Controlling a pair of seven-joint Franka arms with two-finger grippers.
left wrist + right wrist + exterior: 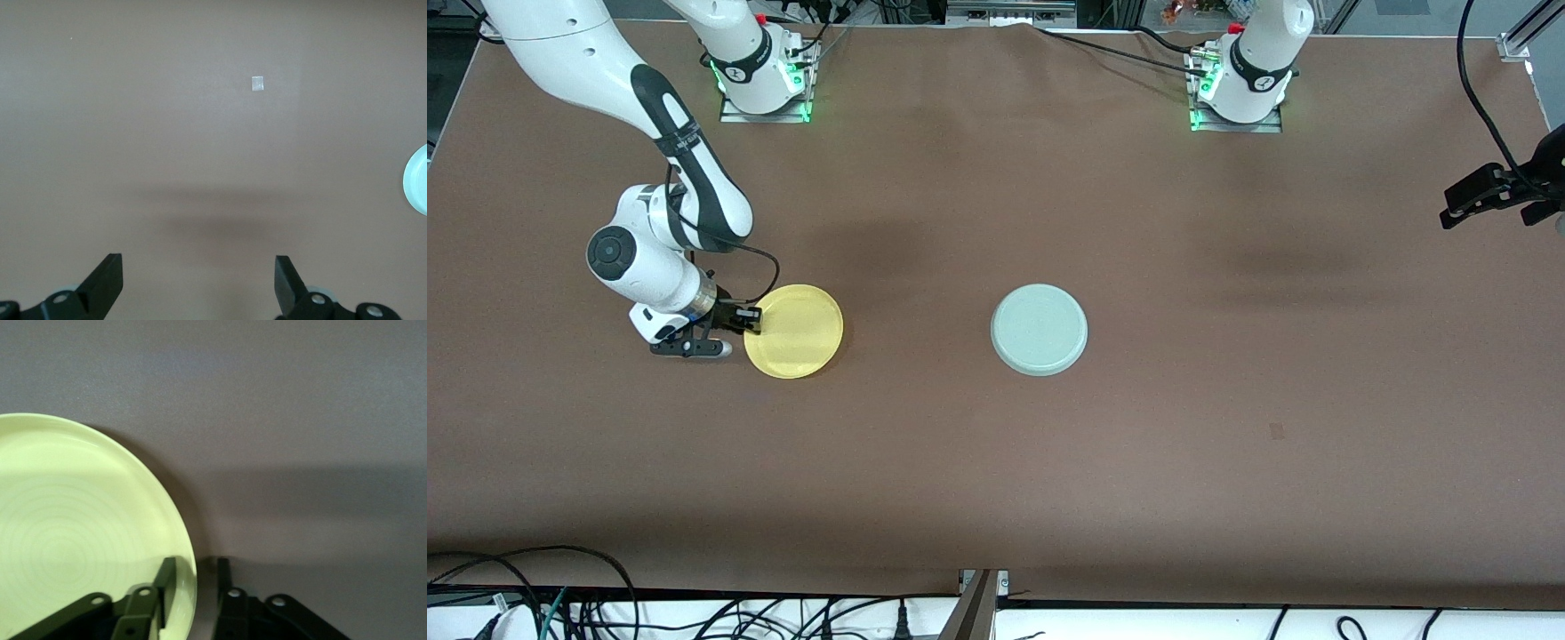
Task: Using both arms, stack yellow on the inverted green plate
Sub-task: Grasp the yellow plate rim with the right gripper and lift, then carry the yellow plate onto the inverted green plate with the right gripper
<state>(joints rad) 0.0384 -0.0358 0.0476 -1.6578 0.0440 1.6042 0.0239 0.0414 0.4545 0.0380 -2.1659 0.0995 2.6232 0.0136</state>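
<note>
The yellow plate lies right way up on the table toward the right arm's end. My right gripper is low at the plate's edge and closing. In the right wrist view one finger is over the inside of the yellow plate and the other finger is outside the rim, with a small gap. The pale green plate lies at the table's middle, apparently bottom up. My left gripper waits open and empty in the air at the left arm's end. The left wrist view shows a sliver of the green plate.
Brown table cover all round. A small pale mark is on the cover below the left gripper. A dark spot lies nearer the front camera. Cables run along the front edge. Arm bases stand at the back edge.
</note>
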